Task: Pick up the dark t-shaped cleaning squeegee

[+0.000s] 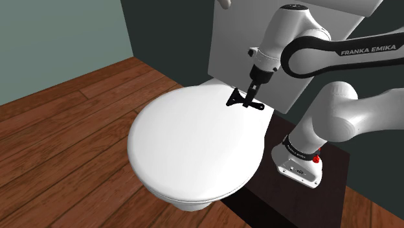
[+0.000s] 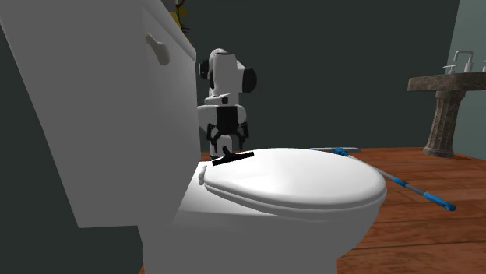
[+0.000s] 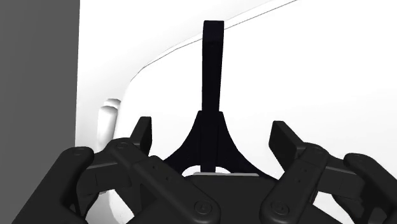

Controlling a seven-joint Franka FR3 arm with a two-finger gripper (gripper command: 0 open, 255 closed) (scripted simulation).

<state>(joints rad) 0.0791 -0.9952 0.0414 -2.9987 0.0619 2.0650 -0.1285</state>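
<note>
The dark T-shaped squeegee (image 1: 243,100) lies on the white toilet lid (image 1: 194,142) at its back edge, close to the tank. In the second exterior view the squeegee (image 2: 232,158) shows as a black bar on the lid (image 2: 311,183). My gripper (image 1: 254,87) hangs straight down over it, fingers low around it. In the wrist view the squeegee (image 3: 213,95) runs away from the hand, and its flared end sits between the fingers. The gripper (image 3: 213,132) is open, with both fingertips standing off the squeegee's sides.
The white tank (image 1: 239,45) rises right behind the gripper, with its flush lever (image 2: 158,47) on the front. A blue-and-white mop pole (image 2: 405,183) lies on the wooden floor (image 1: 58,149). A stone pedestal sink (image 2: 448,109) stands far off. The dark stand (image 1: 304,201) is beside the bowl.
</note>
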